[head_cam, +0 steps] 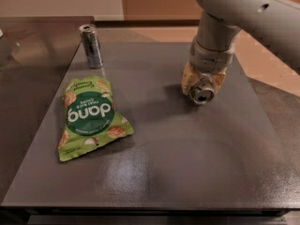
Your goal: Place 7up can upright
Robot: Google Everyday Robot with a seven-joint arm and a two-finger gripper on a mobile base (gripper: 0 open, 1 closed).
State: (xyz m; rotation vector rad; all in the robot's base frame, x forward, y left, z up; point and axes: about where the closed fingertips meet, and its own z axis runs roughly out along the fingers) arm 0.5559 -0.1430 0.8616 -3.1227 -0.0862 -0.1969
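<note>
The 7up can (202, 94) lies on its side on the right part of the dark table (187, 163), with its silver lid facing the camera. My gripper (201, 84) comes down on it from above. Its yellowish fingers (188, 80) sit tight against both sides of the can, so it is shut on the can. Most of the can's body is hidden behind the fingers and wrist. The can is at or just above the table top.
A taller, slim dark grey can (91, 46) stands upright at the back left. A green "dang" snack bag (88, 118) lies flat at the left. My grey arm (243, 13) fills the upper right. The table's front edge runs along the bottom.
</note>
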